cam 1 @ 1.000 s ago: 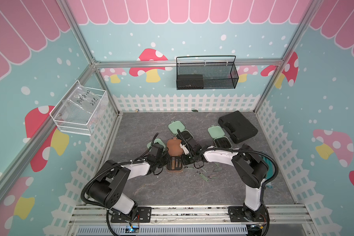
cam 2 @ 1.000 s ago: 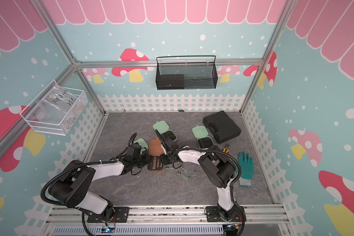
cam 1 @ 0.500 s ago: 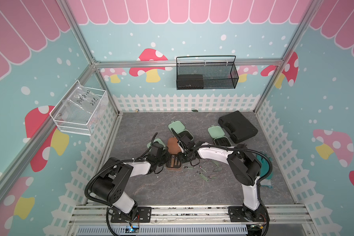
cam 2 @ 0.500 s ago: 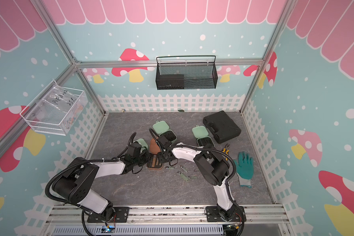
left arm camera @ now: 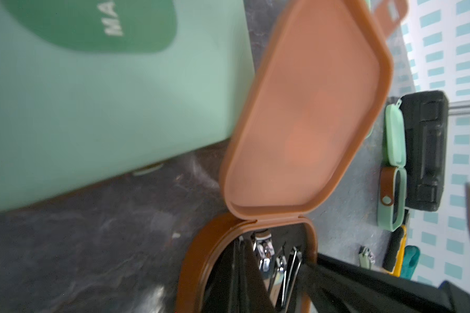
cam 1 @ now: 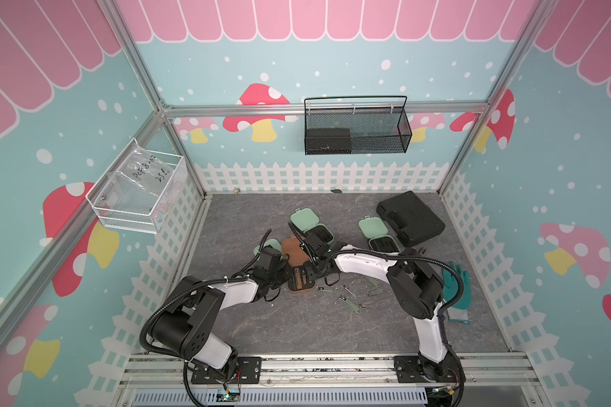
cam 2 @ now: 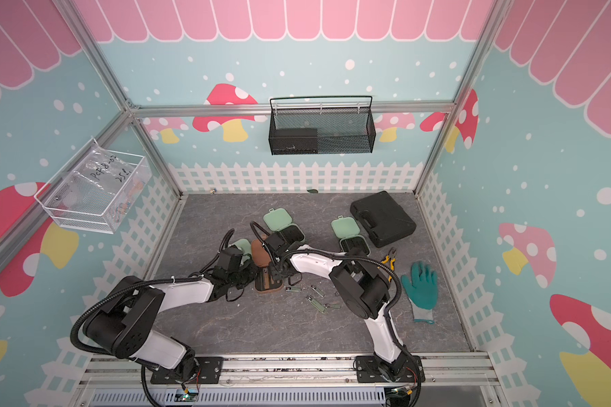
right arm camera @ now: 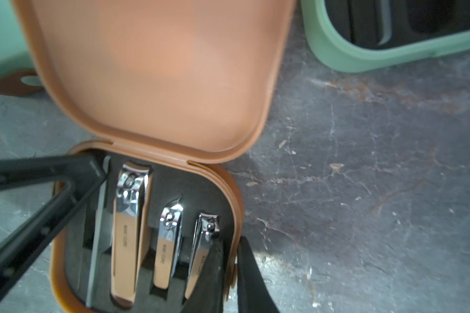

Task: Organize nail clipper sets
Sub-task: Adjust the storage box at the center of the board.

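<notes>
The brown case [cam 1: 298, 282] lies open in both top views, its lid [right arm camera: 158, 67] raised. Its black insert [right arm camera: 190, 189] holds three clippers [right arm camera: 130, 216] and a nail file. My right gripper [right arm camera: 231, 271] is shut on the case's right rim [right arm camera: 235, 206], one finger inside and one outside. My left gripper [cam 1: 289, 276] has its black tip [right arm camera: 92, 173] at the case's opposite back corner; its jaw gap is hidden. Two mint green cases [cam 1: 311, 225] [cam 1: 378, 234] lie open behind. A shut mint one [cam 1: 271, 244] sits behind the left wrist. Loose clippers [cam 1: 350, 303] lie on the floor to the right.
A large black tool case [cam 1: 410, 218] lies at the back right. Yellow-handled pliers [cam 2: 388, 256] and a teal glove [cam 2: 420, 285] lie by the right arm. A black mesh basket [cam 1: 357, 130] hangs on the back wall and a white wire basket on the left wall.
My right gripper has barely shifted at the brown case's right rim and its jaws have narrowed onto it. The left arm has barely moved.
</notes>
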Controlling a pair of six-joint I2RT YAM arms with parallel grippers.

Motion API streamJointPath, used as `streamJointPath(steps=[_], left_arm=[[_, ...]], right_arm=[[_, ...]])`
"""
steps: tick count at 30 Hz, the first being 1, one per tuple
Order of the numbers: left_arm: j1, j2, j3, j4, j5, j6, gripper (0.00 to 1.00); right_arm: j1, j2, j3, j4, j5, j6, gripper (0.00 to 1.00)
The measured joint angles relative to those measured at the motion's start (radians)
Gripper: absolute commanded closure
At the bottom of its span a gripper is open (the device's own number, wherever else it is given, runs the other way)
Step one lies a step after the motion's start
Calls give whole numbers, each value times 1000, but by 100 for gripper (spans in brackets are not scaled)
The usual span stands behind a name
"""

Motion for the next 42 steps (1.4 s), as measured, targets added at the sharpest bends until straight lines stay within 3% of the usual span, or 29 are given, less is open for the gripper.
streamJointPath(steps=[6,12,18,24,32,38,42], left_arm=[[-23,-128,7,-217,11,45,69],[-6,-359,27,-440,-56,79,58],[160,-592,-8,-620,-99,106,57],[276,-680,-113,-703,-85,120,57],[343,-615,-132,-666,-82,124,60],[425,-472,-131,-558,-53,143,62],[486,-387,-130,-446,8,154,62]], right_arm=[[5,25,36,25,0,-86,99],[6,36,54,33,0,-304,99],[6,47,64,57,-35,-529,95],[6,63,101,58,-98,-637,79],[6,27,129,22,-142,-568,64],[5,-134,58,23,-159,-365,63],[-1,-286,-110,89,-228,-203,60]])
